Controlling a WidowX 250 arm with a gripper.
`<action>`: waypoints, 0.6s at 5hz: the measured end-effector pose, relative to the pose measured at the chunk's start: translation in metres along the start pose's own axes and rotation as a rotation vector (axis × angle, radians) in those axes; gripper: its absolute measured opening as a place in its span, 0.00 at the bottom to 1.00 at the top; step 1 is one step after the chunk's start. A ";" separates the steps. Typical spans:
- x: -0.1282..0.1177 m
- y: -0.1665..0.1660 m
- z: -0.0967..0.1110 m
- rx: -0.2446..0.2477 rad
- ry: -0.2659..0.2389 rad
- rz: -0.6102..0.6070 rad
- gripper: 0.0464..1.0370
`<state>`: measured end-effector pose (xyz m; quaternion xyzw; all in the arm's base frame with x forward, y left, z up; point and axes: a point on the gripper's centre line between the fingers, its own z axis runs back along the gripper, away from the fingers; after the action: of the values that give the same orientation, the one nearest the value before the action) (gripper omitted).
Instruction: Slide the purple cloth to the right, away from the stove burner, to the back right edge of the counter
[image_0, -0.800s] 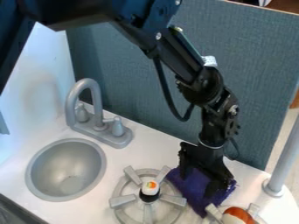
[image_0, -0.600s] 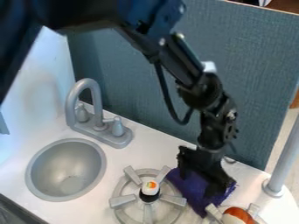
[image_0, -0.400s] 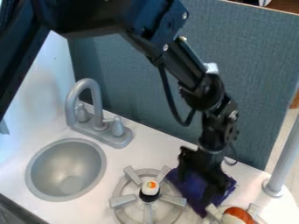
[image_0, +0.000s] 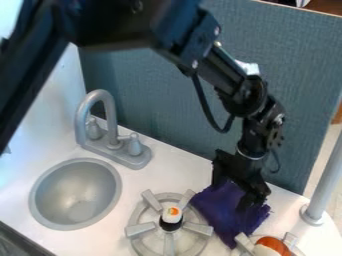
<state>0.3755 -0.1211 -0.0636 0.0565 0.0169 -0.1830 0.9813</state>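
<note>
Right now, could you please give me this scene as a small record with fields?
Hand: low at the cloth, fingers apart
Cloth: purple, rumpled, on the white counter
Burner beside the sink: holds a small white object with orange mark
Other burner: holds an orange-brown and white object
Sink: grey, round
Faucet: grey, behind sink

I note a white worktop (image_0: 163, 175) with round grey sink basin (image_0: 57, 197) let in, grey faucet (image_0: 111, 117) beside it, spoked burner (image_0: 140, 229), rumpled purple cloth (image_0: 217, 212) against it, second burner (image_0: 244, 243) partly visible, upright grey post (image_0: 326, 175).
</note>
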 end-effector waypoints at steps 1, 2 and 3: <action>0.004 0.004 -0.019 0.038 0.108 -0.012 0.96; 0.004 0.000 -0.031 0.014 0.184 -0.004 0.96; 0.004 0.001 -0.042 0.016 0.282 0.006 0.96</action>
<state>0.3796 -0.1165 -0.1051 0.0897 0.1528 -0.1704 0.9693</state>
